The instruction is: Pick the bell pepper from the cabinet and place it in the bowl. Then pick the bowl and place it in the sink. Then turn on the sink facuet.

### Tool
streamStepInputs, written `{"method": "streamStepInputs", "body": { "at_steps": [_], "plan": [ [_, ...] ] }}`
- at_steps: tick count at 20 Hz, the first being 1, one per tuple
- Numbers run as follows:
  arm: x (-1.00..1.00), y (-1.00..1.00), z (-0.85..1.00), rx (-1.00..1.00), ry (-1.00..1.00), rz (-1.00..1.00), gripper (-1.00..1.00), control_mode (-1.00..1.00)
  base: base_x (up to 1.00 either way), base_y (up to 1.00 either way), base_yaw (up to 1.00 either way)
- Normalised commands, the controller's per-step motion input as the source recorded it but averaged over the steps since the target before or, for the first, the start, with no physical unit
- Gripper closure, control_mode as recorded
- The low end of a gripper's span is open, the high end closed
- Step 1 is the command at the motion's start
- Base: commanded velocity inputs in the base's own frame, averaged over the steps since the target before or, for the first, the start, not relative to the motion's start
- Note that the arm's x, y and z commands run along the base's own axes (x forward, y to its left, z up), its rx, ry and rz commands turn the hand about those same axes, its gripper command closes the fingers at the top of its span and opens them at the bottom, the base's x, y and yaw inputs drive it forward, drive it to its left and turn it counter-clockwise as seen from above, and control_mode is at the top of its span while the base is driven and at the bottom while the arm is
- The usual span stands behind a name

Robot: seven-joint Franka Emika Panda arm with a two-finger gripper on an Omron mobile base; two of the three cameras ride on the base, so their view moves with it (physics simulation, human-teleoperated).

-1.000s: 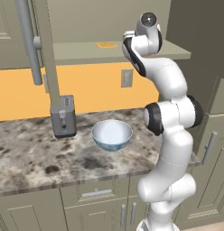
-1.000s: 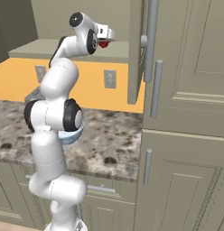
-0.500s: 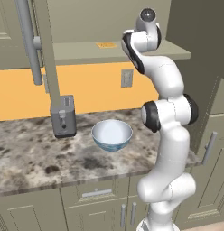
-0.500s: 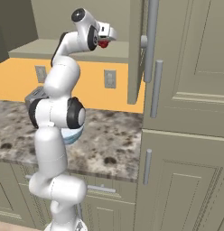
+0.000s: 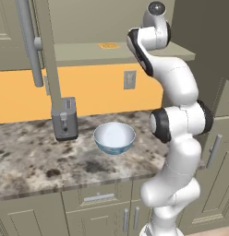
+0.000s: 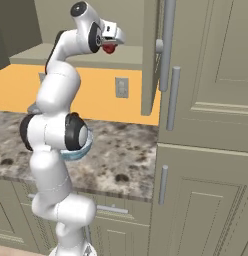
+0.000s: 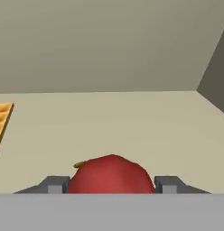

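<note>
The pepper (image 7: 111, 173) sits between the two fingertips of the gripper (image 6: 112, 41) at the bottom of the hand view, red and rounded, with a pad (image 7: 55, 184) pressed to each flank, so the fingers are clamped on it. In the right base view it (image 6: 110, 48) shows as a red spot under the hand, level with the shelf (image 7: 109, 131) of the open cabinet (image 6: 151, 55), and the hand view looks across that pale board toward the back wall, with an orange waffle-like thing (image 7: 2, 119) lying at the left edge. I cannot tell whether the pepper is touching the board or just off it. The bowl (image 5: 114, 137) stands on the counter (image 5: 38, 161) below, near the toaster (image 5: 64, 119) and just ahead of the arm's elbow; in the right view its rim (image 6: 81, 150) peeks out behind that elbow. The step in hand looks like carrying the pepper out and down to the bowl. The risks, as I judge them: the pepper is glossy and lumpy and held low in the tips, so a quick swing could let it slip and roll off the shelf or the counter; the open door (image 5: 49, 60) and its long bar handle (image 5: 26, 41) hang between shelf and bowl on the left, and a wide descent could clip them; and releasing too high or off-centre could bounce the pepper off the rim, or nudge the bowl toward the toaster
</note>
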Motion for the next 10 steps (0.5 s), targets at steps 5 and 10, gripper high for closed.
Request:
{"method": "streamStepInputs", "body": {
  "at_steps": [5,10],
  "plan": [
    [-1.00,0.17,-0.22,0.00,-0.04,0.04,1.00,-1.00,0.00,0.00,0.00],
    [-1.00,0.29,-0.15,0.01,0.00,0.04,1.00,-1.00,0.00,0.00,0.00]
  ]
}}
